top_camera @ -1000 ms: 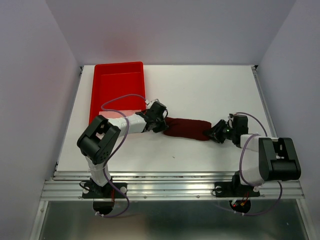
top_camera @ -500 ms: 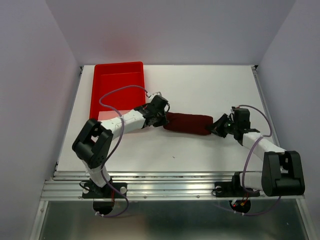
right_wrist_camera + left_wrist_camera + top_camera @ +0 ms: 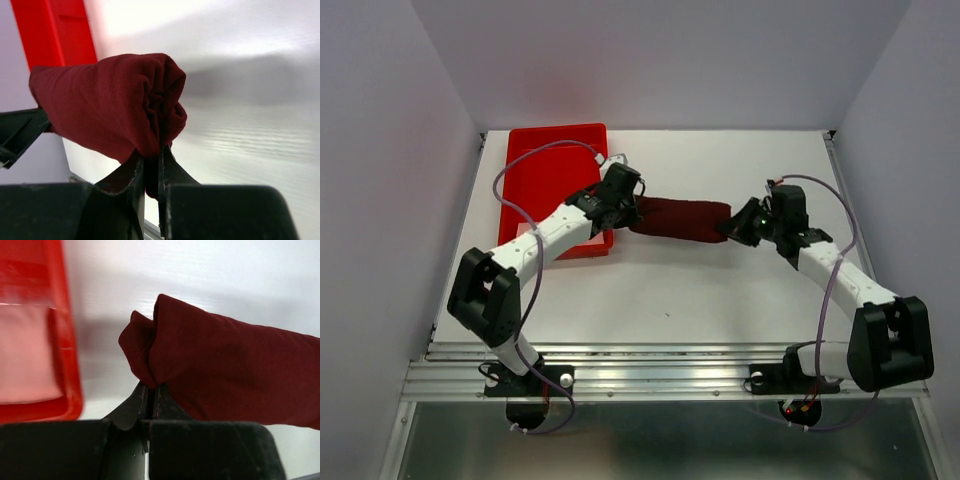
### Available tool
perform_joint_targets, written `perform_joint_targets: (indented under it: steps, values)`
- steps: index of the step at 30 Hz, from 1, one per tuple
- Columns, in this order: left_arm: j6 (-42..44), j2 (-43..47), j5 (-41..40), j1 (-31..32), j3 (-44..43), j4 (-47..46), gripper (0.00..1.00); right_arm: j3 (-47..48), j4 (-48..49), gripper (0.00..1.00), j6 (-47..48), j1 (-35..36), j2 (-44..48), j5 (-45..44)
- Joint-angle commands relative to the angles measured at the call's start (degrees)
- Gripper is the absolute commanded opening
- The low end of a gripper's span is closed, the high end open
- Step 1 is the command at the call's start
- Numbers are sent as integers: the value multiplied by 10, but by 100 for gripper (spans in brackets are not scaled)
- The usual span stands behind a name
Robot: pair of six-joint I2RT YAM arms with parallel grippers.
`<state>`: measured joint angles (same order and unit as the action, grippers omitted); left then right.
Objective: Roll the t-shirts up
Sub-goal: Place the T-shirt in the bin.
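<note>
Left gripper [image 3: 150,392]: pinching the end of the shirt [image 3: 678,220] nearest the tray [image 3: 535,185]; right gripper [image 3: 151,157]: newly clamped on the end farthest from it. Shirt: one tight roll strung between them, just beside the tray, having travelled toward it this past second. I judge rolling done, only placing left.

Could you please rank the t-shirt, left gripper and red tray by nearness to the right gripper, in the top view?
1. t-shirt, held by the right gripper itself.
2. left gripper, at the roll's other end.
3. red tray, back left.
</note>
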<state>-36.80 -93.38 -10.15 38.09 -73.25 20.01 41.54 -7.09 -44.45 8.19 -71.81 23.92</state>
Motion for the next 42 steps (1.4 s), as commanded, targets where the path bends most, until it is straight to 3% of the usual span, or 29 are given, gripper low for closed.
perform_joint_targets:
  steps: [1, 7, 17, 21, 29, 42]
  values:
    - [51, 64, -51, -58, -38, 40, 0, 111, 23, 1, -3, 70, -45, -40]
    - [97, 120, -59, -175, -37, 64, 0, 252, 24, 1, 7, 175, -169, -88]
    - [156, 115, -48, -350, -42, 67, 0, 460, 80, 1, 19, 256, -375, -94]
    - [162, 93, -56, -390, -54, 66, 0, 521, 73, 1, 21, 269, -444, -85]
    - [165, 41, -53, -445, -66, 42, 0, 626, 42, 1, 33, 306, -543, -93]
    - [168, -19, -36, -459, -29, -22, 0, 667, 31, 1, 39, 311, -600, -133]
